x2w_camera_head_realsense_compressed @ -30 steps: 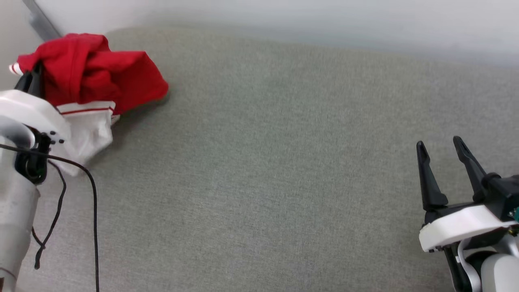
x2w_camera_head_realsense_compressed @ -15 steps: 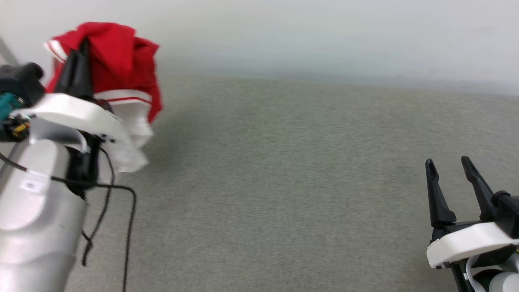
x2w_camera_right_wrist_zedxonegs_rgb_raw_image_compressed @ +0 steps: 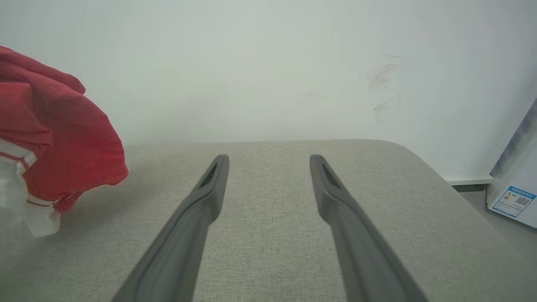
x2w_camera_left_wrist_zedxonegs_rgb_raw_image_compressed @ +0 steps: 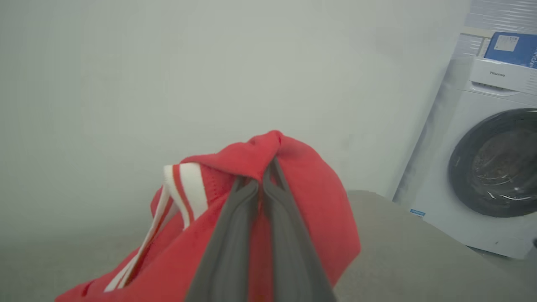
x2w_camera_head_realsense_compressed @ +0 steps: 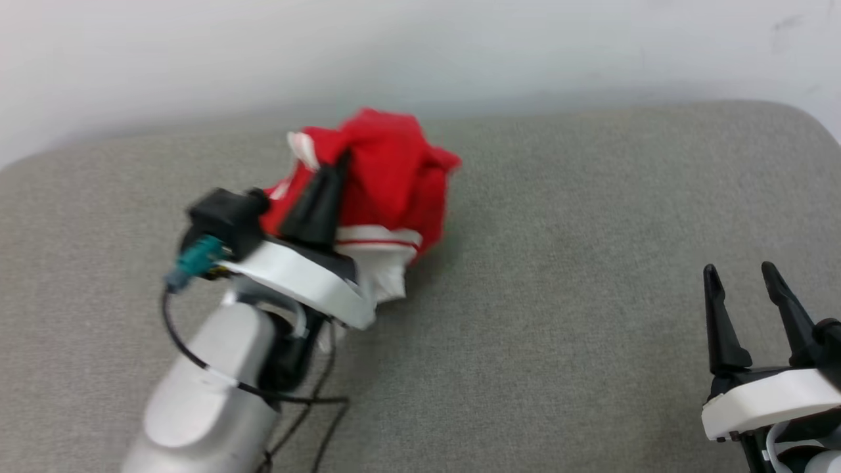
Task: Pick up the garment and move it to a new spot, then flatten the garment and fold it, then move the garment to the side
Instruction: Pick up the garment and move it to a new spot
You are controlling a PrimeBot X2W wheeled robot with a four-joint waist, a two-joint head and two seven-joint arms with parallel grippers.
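Note:
The garment (x2w_camera_head_realsense_compressed: pixel 394 171), red with white striped trim, hangs bunched above the grey cushion (x2w_camera_head_realsense_compressed: pixel 558 295) near its back middle. My left gripper (x2w_camera_head_realsense_compressed: pixel 338 161) is shut on a fold of it; in the left wrist view the closed fingers pinch the red cloth (x2w_camera_left_wrist_zedxonegs_rgb_raw_image_compressed: pixel 293 176) at its top, with a striped white band (x2w_camera_left_wrist_zedxonegs_rgb_raw_image_compressed: pixel 184 188) to the left. My right gripper (x2w_camera_head_realsense_compressed: pixel 739 272) stands open at the lower right, nothing between its fingers. The right wrist view has the garment (x2w_camera_right_wrist_zedxonegs_rgb_raw_image_compressed: pixel 63 142) dangling at the far left, well away from that open gripper (x2w_camera_right_wrist_zedxonegs_rgb_raw_image_compressed: pixel 268 161).
A white wall (x2w_camera_head_realsense_compressed: pixel 420 46) runs behind the cushion. A white washing machine (x2w_camera_left_wrist_zedxonegs_rgb_raw_image_compressed: pixel 486 159) with a dark round door stands to the right in the left wrist view. The cushion's rounded right corner (x2w_camera_right_wrist_zedxonegs_rgb_raw_image_compressed: pixel 423 159) drops to the floor.
The camera has turned right, so the whole picture shifted. My left arm lifted the garment off the cushion's left end and carried it toward the back middle. The right gripper stayed open.

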